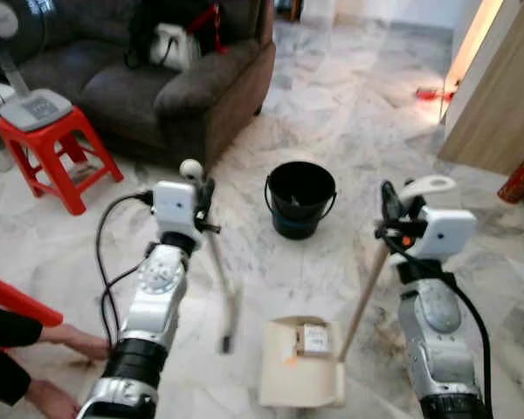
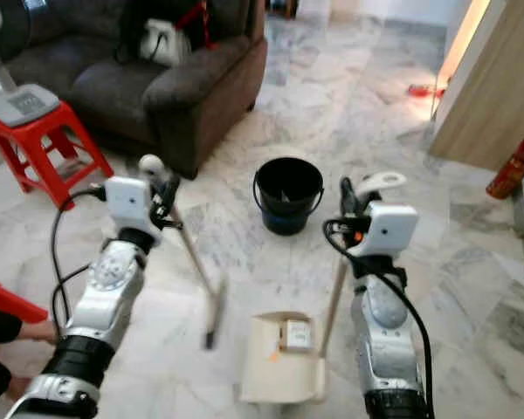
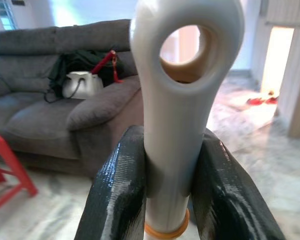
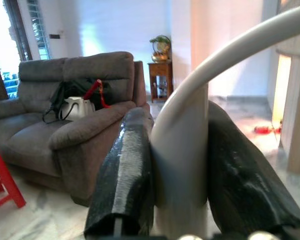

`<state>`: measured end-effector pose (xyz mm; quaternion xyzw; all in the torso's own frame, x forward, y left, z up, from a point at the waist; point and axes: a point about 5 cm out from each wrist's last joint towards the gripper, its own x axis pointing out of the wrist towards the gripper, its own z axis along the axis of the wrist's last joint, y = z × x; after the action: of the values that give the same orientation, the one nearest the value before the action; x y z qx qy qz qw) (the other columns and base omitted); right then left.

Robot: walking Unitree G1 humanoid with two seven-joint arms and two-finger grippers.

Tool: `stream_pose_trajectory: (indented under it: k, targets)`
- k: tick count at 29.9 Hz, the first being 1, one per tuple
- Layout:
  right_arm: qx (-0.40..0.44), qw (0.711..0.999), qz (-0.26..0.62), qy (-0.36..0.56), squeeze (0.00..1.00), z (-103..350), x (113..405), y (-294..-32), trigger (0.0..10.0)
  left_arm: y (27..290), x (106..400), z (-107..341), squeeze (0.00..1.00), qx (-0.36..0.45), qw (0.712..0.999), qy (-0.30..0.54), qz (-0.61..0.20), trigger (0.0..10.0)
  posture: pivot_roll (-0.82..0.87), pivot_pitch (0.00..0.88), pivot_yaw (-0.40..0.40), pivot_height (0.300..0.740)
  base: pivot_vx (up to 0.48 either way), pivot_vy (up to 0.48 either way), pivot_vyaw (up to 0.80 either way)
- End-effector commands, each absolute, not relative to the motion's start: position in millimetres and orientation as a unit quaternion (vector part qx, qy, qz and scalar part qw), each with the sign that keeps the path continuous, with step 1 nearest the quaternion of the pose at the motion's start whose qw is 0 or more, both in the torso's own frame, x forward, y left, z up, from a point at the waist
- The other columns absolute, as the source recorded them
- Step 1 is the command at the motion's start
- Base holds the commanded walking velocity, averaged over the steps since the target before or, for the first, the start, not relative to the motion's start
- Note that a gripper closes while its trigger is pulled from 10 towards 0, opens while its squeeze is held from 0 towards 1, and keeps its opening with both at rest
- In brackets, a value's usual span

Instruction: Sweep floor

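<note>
**K:** Quickly, biggest first: one grey sofa [image 1: 148,83] at the back left, marble floor [image 1: 332,113] everywhere, one red stool [image 1: 54,144], one black bucket [image 1: 299,199] straight ahead.

**M:** Tools?

**K:** Two. One broom [image 1: 220,271] in the left pincer [image 3: 165,195], one dustpan [image 1: 303,362] on a long handle in the right pincer [image 4: 182,185]. Broom head is on the floor just left of the pan; pan sits flat between the arms, with a small box-like scrap [image 1: 313,338] in it.

**M:** Grip state?

**K:** Both pincers pinching their handles near the top end: left clamped just below the broom's hanging eye, right around the dustpan's curved grip.

**M:** Handling?

**K:** Both look like light, stiff plastic, smooth and likely slippery. Holding that high probably gives reach but weak leverage, so the heads may wobble. Pan could tip if its pole leans.

**M:** Anything else?

**K:** One person's bare feet on the floor at left, near the left arm.
</note>
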<state>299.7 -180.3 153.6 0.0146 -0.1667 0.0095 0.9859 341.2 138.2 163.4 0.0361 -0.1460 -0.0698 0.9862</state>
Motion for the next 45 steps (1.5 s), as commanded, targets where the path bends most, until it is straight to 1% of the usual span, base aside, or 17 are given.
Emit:
stream_pose_trajectory:
  k: [1,45]
  targets:
    - [0.021,0.982,0.000,-0.188,0.00,162.3,298.2,-185.6,10.0,126.8,340.6,175.7,0.00,0.024,0.981,-0.173,-0.085,10.0,0.08,0.075,0.000,0.740,0.307,0.000,0.00]
    - [0.027,0.982,0.003,-0.187,0.00,162.3,298.9,-183.6,10.0,124.9,339.6,176.1,0.00,0.023,0.981,-0.173,-0.088,10.0,0.09,0.081,0.001,0.740,0.306,0.000,0.00]
